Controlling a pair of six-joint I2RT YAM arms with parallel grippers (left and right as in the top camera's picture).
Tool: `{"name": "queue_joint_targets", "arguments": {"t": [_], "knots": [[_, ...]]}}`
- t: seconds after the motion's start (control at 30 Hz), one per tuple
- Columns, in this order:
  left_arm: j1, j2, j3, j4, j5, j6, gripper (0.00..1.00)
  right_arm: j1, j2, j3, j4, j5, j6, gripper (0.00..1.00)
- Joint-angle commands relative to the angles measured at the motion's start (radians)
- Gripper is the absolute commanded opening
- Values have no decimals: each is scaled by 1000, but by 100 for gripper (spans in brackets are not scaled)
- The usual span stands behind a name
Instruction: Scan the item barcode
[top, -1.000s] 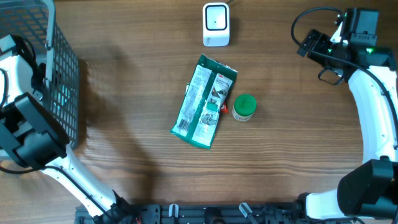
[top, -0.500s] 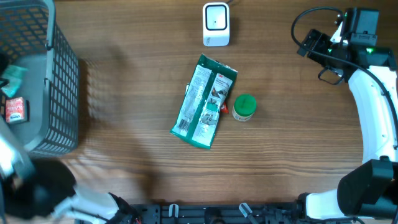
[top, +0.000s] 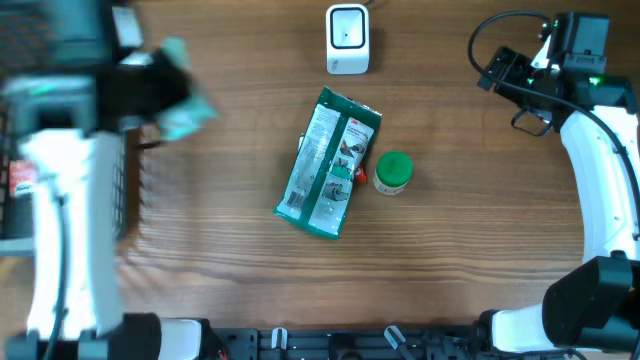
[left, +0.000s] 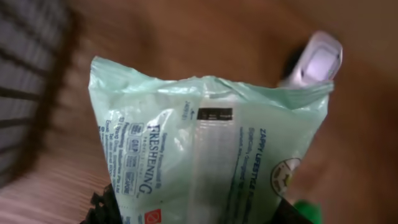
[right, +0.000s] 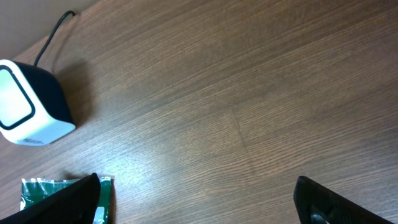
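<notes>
Your L gripper (left: 193, 214) is clamped on the pale green pouch (left: 205, 155), outside the wire basket (top: 127, 195). Red pkt (top: 20, 178) lies in basket. R gripper (right: 196, 183): jaws wide apart.

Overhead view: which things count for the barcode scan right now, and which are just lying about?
In the job: pale green pouch, held in the air; white barcode scanner.
Lying about: dark green packet; green-lidded jar; wire basket.
</notes>
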Motion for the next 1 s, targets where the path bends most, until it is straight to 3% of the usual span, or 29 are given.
{"name": "queue_joint_targets", "arguments": {"t": [0.0,0.27,0.4,0.47,0.53,0.6,0.63,0.97], "knots": [[-197,78,-143,73,-15,-39,43,-2,10,2,0,16,7,100],[-489,294,-280,279,-21,-74,44,-2,10,2,0,16,7,100],[-572,388,-280,338,-126,-75,46,-2,10,2,0,16,8,100],[-594,415,-280,350,-132,-74,54,-2,10,2,0,16,7,100],[-603,420,-280,351,-132,-74,73,-2,10,2,0,16,7,100],[-605,418,-279,351,-132,-74,85,-2,10,2,0,16,7,100],[-605,411,-278,351,-132,-74,100,-2,10,2,0,16,7,100],[-504,246,-114,262,-192,-69,100,-2,10,2,0,16,7,100]]}}
